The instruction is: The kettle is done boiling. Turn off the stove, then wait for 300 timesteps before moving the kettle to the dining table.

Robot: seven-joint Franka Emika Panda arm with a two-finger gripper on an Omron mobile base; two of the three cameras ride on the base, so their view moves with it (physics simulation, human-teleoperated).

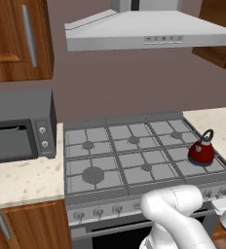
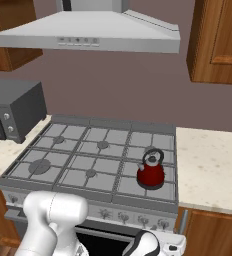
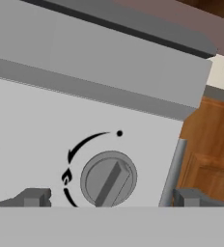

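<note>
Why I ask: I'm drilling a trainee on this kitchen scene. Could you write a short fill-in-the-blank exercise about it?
1. The kettle is colored ____.
2. It sits on the stove, on the front ____ burner.
3. In the hand view, the gripper faces a round ____ on the stove's front.

Missing words: red; right; knob

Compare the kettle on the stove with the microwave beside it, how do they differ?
The kettle is small, red and dome-shaped; the microwave is a much larger grey box. The kettle sits on a front burner grate at the right end of the stove, while the microwave stands on the beige counter to the stove's left. The kettle has a dark arched handle on top; the microwave has two round dials on its front. Both stand upright.
</note>
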